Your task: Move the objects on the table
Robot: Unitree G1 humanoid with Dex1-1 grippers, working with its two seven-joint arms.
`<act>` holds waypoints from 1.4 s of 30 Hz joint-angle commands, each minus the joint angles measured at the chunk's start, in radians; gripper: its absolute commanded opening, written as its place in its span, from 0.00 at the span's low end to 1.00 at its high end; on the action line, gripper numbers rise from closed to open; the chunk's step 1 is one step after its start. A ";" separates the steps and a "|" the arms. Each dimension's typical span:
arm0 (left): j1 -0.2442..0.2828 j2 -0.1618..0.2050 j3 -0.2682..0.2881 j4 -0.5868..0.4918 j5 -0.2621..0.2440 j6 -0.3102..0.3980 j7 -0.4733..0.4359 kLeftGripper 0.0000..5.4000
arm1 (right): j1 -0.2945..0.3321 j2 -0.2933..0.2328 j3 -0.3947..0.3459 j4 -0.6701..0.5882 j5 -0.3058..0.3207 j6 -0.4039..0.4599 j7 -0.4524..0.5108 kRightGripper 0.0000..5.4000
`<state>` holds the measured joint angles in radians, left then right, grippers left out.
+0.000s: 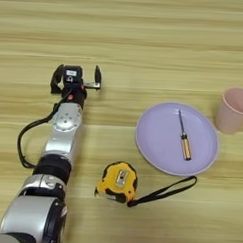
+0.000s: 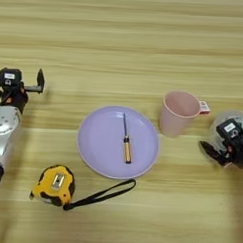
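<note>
- The left hand (image 1: 78, 79) is held over the light-brown wooden bench (image 1: 147, 39), fingers apart, empty.
- The right hand (image 2: 220, 147) is set at the wide translucent tape roll (image 2: 228, 124); its fingers are open, but how far, and whether they are closing, cannot be told.
- The small pale pink plastic cup (image 2: 177, 113) is seen upright just left of that hand.

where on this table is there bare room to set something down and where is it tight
The far half of the table, beyond the left gripper and pink cup, is bare. So is the strip between the left gripper and the lavender plate. It is crowded on the right: the right gripper sits against the tape roll beside the cup. The tape measure and its strap fill the near side.
</note>
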<state>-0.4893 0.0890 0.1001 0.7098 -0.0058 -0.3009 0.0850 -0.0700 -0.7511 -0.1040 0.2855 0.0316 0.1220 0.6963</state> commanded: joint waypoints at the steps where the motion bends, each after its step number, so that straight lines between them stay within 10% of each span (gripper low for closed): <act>1: -0.014 -0.005 -0.003 0.001 0.008 0.004 0.006 1.00 | 0.096 -0.028 0.017 -0.087 0.010 0.002 0.066 0.57; 15: -0.018 -0.005 -0.004 0.007 0.008 0.003 0.008 1.00 | 0.232 -0.030 -0.045 -0.278 0.131 0.072 0.131 0.30; 42: -0.020 -0.006 -0.009 0.009 0.009 0.004 0.014 1.00 | 0.497 -0.006 -0.145 -0.753 0.275 0.140 0.132 0.26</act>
<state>-0.4944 0.0885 0.0946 0.7111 -0.0054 -0.3009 0.0961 0.4245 -0.7531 -0.2317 -0.4171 0.2919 0.2551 0.8305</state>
